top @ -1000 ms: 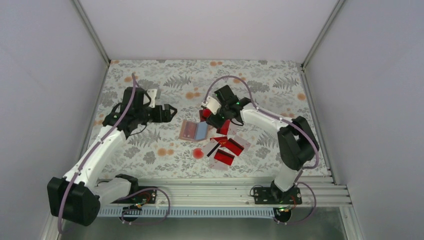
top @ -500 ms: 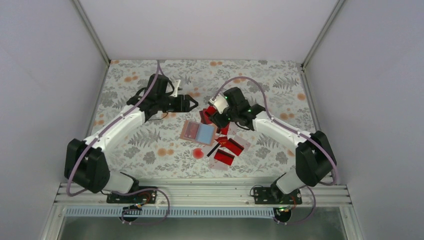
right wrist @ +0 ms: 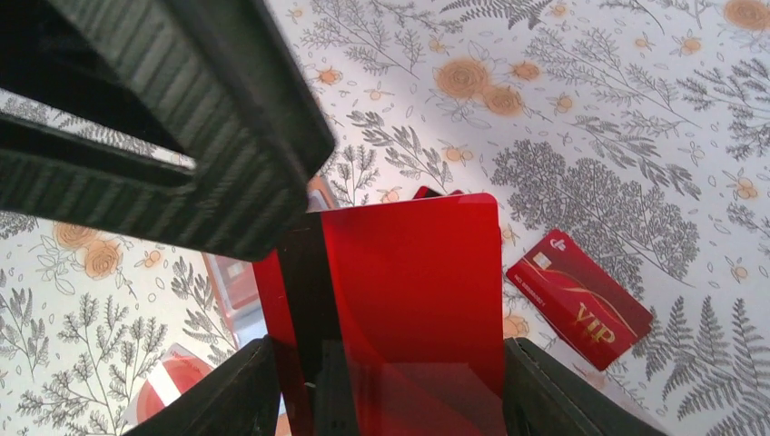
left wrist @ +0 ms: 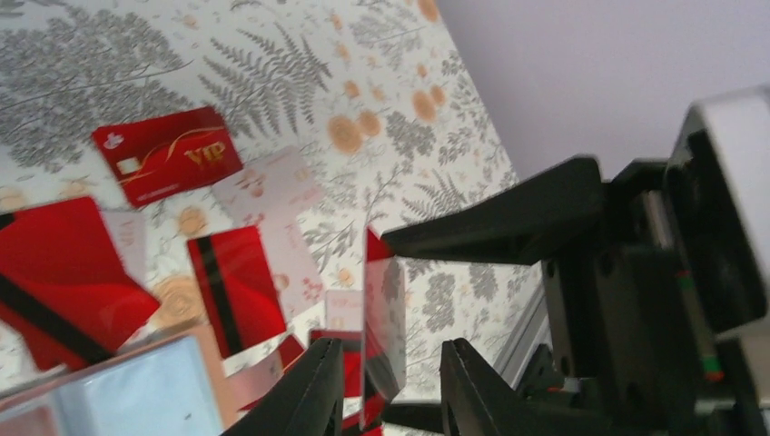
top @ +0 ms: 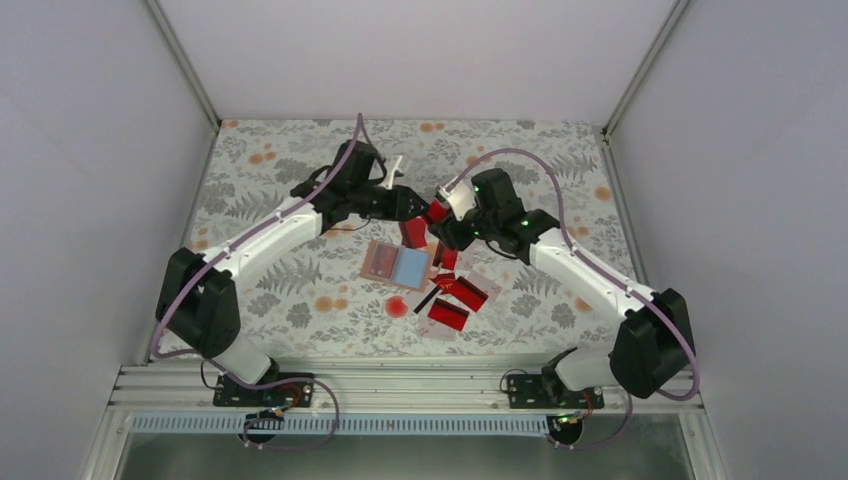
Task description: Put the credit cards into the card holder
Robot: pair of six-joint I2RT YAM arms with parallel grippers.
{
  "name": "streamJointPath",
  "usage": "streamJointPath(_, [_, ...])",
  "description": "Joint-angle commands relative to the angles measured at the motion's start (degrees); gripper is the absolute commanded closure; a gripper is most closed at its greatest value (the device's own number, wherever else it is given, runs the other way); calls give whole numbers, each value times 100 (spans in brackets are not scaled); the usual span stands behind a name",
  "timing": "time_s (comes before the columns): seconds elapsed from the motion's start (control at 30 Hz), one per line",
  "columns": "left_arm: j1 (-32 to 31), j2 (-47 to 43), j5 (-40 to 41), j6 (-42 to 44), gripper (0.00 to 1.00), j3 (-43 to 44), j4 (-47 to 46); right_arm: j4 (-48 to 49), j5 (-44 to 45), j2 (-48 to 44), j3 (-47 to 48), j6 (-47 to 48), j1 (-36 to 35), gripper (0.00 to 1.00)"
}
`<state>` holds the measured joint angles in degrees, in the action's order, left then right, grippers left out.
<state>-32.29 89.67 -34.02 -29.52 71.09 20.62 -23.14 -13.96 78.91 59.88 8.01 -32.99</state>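
A red card (right wrist: 409,291) with a black stripe stands off the desk, clamped by two opposite edges between the right fingers (right wrist: 238,395), its face square to the right wrist camera. From the left wrist the card (left wrist: 381,318) shows almost edge-on, upright, in the gap between the left fingers (left wrist: 309,400). These are slightly open, one on each side of it, and I cannot tell whether either touches it. From above, the card (top: 436,212) hangs where the two arms meet, just beyond the far right corner of the holder (top: 397,263).

The holder lies open and flat in the middle of the desk (top: 260,200), its pink-brown half to the left and its light blue half to the right. Loose cards (top: 467,293) lie to its right and near right, several overlapping, mostly red. One red one (top: 413,232) sits at its far edge. The left wrist view shows a red VIP card (left wrist: 168,156), a pale card (left wrist: 268,186) just beside it and a red black-striped one (left wrist: 231,286). A round red spot (top: 397,307) lies on the desk just nearer than the holder.
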Motion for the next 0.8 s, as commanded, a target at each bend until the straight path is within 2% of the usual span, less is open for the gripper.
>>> streamJointPath(0.0, [-160,272,-74,-44,75,421,-197,-329,-63,-224,14,89,90,51])
streamJointPath(0.1, [-262,384,91,-3,86,621,-44,-415,-26,-260,63,102,111,51])
streamJointPath(0.23, [-334,496,291,-7,88,753,168,-445,37,-289,98,100,129,51])
streamJointPath(0.3, [-371,497,369,-22,87,732,189,-444,31,-302,120,100,143,51])
streamJointPath(0.43, [-445,586,444,-20,75,798,313,-469,33,-289,155,131,158,51])
streamJointPath(0.7, [-665,858,514,104,75,1084,545,-523,55,-289,206,183,170,51])
streamJointPath(0.77, [-694,853,588,69,73,1114,575,-539,66,-293,217,192,183,51])
